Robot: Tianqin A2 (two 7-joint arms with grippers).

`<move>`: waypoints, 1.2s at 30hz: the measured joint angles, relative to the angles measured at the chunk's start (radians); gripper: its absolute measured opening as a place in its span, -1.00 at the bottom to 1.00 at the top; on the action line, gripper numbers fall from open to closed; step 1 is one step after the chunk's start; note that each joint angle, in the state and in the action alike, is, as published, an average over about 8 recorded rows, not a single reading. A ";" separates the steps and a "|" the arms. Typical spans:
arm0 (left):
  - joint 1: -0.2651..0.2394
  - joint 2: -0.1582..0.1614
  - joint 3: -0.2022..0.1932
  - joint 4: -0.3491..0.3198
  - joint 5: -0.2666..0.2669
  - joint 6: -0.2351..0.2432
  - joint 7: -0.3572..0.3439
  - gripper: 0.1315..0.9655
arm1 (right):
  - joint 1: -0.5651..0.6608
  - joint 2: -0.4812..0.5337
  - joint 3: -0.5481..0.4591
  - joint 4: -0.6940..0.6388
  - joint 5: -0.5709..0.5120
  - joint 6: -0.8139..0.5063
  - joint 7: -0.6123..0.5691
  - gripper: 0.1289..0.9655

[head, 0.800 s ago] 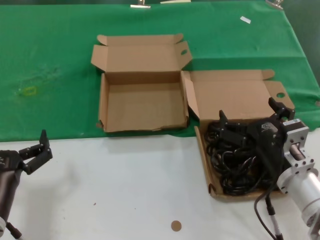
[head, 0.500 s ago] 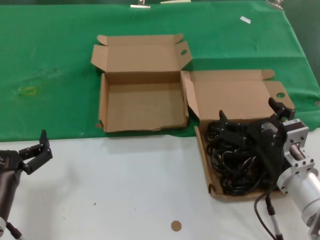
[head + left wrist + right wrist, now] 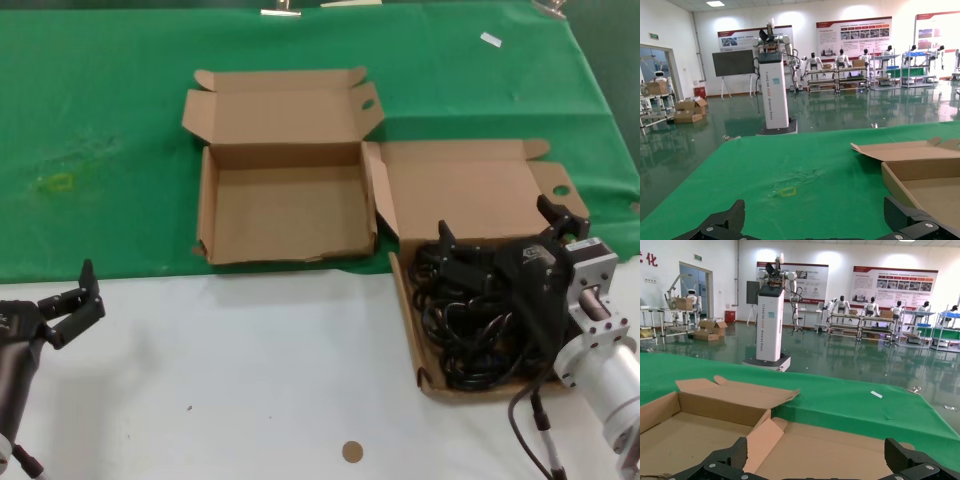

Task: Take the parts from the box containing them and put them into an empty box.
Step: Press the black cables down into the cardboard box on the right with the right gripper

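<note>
Hovering with its fingers spread over the parts [image 3: 478, 318], a limp, tangled bundle of black cable in the box containing them [image 3: 470, 200] near the counter's right edge, the right claw [image 3: 500, 240] holds nothing. Such cable probably lifts lightly but snags, so a central pinch through several loops seems best. The empty box [image 3: 285, 205] lies just beside it toward the far edge; the left claw [image 3: 70, 305], spread, waits at the near left corner.

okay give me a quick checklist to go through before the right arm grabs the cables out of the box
1. Right gripper open: ok, fingers spread wide over the cables.
2. Right gripper over the full box: ok, it sits above the black cables.
3. Cables separable: cannot tell, they lie in one tangled pile.
4. Empty box ready: ok, lid open, nothing inside.
5. Path between the boxes: ok, they sit close together with only their walls between.
6. Left gripper out of the way: ok, open, low over the white table, apart from both boxes.
</note>
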 joint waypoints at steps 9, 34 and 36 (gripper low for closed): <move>0.000 0.000 0.000 0.000 0.000 0.000 0.000 1.00 | 0.000 0.000 0.000 0.000 0.000 0.000 0.000 1.00; 0.000 0.000 0.000 0.000 0.000 0.000 0.000 0.86 | -0.001 0.009 -0.014 0.003 0.002 0.014 0.002 1.00; 0.000 0.000 0.000 0.000 0.000 0.000 0.000 0.81 | -0.002 0.018 -0.024 0.004 0.006 0.023 0.004 1.00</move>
